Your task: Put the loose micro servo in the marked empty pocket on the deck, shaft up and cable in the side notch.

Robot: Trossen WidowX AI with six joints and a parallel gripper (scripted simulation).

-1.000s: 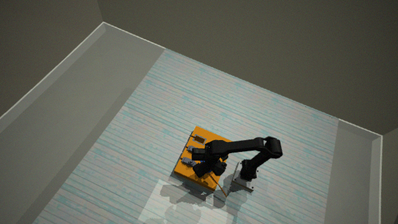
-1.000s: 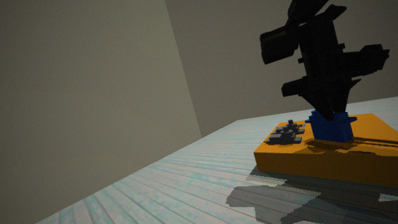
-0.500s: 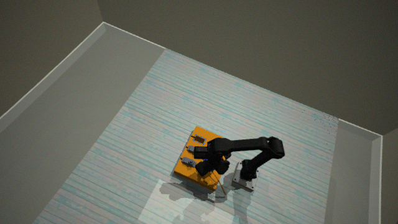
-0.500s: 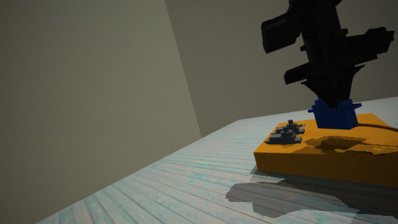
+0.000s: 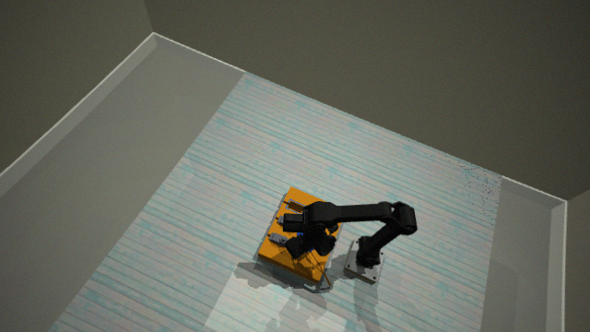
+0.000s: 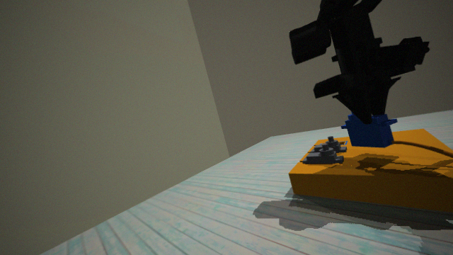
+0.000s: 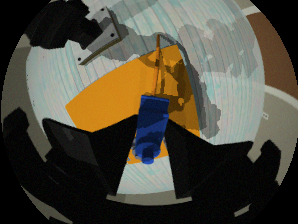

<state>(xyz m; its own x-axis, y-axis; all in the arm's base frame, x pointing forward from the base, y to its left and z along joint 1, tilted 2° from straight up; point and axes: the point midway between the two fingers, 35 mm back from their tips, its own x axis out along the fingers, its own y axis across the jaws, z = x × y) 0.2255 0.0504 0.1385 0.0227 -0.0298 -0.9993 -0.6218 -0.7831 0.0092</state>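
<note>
The loose blue micro servo (image 6: 369, 134) (image 7: 152, 117) is between the fingers of my gripper (image 6: 375, 118) (image 7: 152, 120), which is shut on it. The servo hangs a little above the orange deck (image 5: 272, 252) (image 6: 354, 188) (image 7: 100, 107), roughly upright and slightly tilted, its shaft end toward the wrist camera. Its orange-brown cable (image 6: 425, 145) (image 7: 158, 65) trails away over the deck and past its edge. The empty pocket (image 5: 295, 207), dark with a pale outline, lies near the deck's far end in the top view, apart from the servo. The arm hides most of the servo there.
Two grey servos sit in the deck beside the empty pocket: one grey servo (image 5: 277, 238) (image 6: 323, 156) is nearer the front, the other grey servo (image 6: 331, 144) is nearer the pocket. The arm's base plate (image 5: 351, 267) (image 7: 107, 47) stands beside the deck.
</note>
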